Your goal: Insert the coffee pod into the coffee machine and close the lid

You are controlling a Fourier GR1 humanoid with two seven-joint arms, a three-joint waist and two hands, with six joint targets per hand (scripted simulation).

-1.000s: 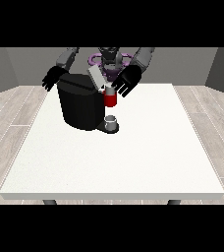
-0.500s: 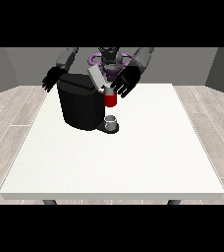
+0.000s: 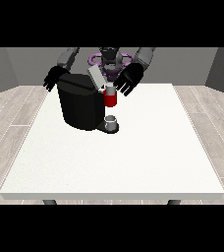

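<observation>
Large white table (image 3: pixel 133 157) on a light wood-plank floor, grey walls behind. Robot stands at the far edge, arms reaching over the table.

Black coffee machine (image 3: pixel 80 103) sits on the far-left part of the table. Its grey lid (image 3: pixel 96 78) is tilted up, not closed. Red pod holder section (image 3: pixel 110 100) sticks out at the machine's front-right, with the pale coffee pod (image 3: pixel 110 89) sitting on top of it. A small grey cup (image 3: pixel 112 121) stands on the machine's base, directly below the red part.

Hand at the view's right (image 3: pixel 128 80): fingers spread and fairly straight, open, hovering just beside and above the pod and lid; holds nothing, contact with the pod can't be told.

Hand at the view's left (image 3: pixel 52 78): behind the machine's upper-left corner, fingers hanging relaxed and open, nothing held; touching the machine or not can't be told.
</observation>
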